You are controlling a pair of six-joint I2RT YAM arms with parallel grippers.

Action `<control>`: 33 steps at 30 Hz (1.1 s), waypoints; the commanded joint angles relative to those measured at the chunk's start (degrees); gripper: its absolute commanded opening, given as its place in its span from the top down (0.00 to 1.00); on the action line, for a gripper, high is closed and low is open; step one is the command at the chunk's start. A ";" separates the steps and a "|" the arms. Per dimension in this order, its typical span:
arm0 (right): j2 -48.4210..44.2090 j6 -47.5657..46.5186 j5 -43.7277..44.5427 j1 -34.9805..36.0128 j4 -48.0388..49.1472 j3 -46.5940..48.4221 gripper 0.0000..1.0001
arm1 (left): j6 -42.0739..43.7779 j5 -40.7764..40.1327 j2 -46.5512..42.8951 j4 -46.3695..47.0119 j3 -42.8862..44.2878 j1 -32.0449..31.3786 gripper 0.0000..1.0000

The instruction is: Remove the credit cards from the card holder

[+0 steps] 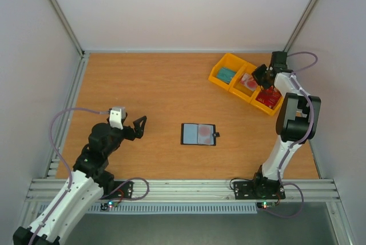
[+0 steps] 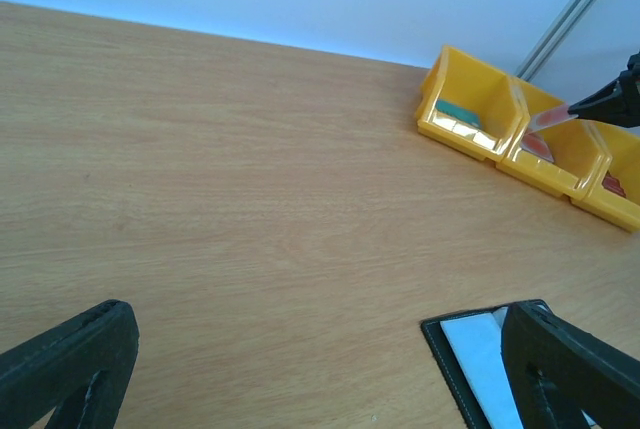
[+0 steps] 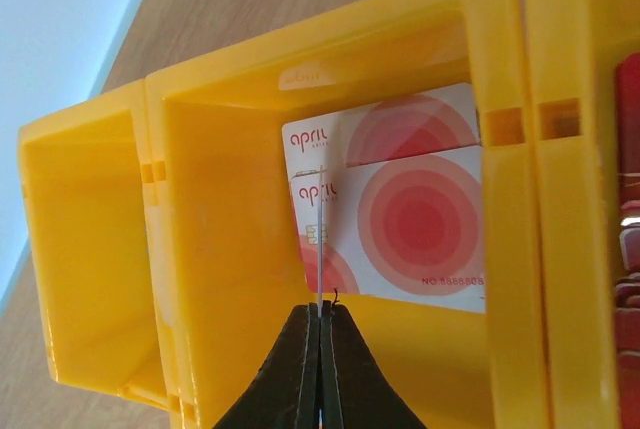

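Observation:
The card holder point(image 1: 198, 134) lies open and flat at the table's middle, its left half pale blue and its right half pinkish; one corner point(image 2: 478, 357) of it shows in the left wrist view. My left gripper point(image 1: 140, 125) point(image 2: 320, 319) hangs open to its left, holding nothing. Far right, my right gripper point(image 1: 260, 76) point(image 3: 321, 307) is shut on a credit card point(image 3: 320, 239) seen edge-on, above the middle compartment of the yellow tray point(image 1: 229, 56). Two white-and-red credit cards point(image 3: 410, 209) lie in that compartment.
The yellow tray point(image 3: 230, 249) has three compartments. The left one holds a teal item point(image 1: 226, 74); the right one holds red items point(image 1: 269, 97). White walls with metal rails enclose the table on three sides. The right arm point(image 1: 294, 116) stands along the right edge.

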 commanded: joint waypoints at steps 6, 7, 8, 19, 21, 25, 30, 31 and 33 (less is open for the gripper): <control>3.99 -0.52 -2.06 0.00 -1.16 4.94 0.98 | -0.14 0.37 -0.70 4.15 -0.81 0.43 0.01; 4.04 -0.66 -1.88 0.00 -1.49 5.18 0.95 | -0.18 0.41 -0.63 4.19 -0.82 0.44 0.01; 4.14 -0.76 -1.43 0.00 -2.12 5.33 0.92 | -0.26 0.50 -0.64 4.19 -0.83 0.40 0.01; 1.66 -9.16 8.13 0.72 -9.14 11.10 0.58 | -0.62 1.36 -0.86 4.23 -0.91 0.47 0.00; 1.12 -12.50 10.97 1.23 -11.43 14.43 0.56 | -0.63 1.53 -0.87 4.18 -0.92 0.53 0.01; -0.22 -21.22 14.74 4.43 -17.75 21.65 0.56 | -0.70 1.80 -1.13 4.42 -1.07 0.53 0.01; -5.87 -34.25 22.73 17.15 -27.44 21.58 0.54 | -0.93 2.14 -1.62 4.91 -1.34 0.53 0.01; -7.02 -34.56 22.87 19.30 -29.27 19.79 0.54 | -1.04 2.38 -1.66 5.02 -1.42 0.53 0.01; -9.73 -34.48 21.82 23.30 -32.60 14.49 0.54 | -1.44 3.41 -1.56 5.03 -1.48 0.53 0.01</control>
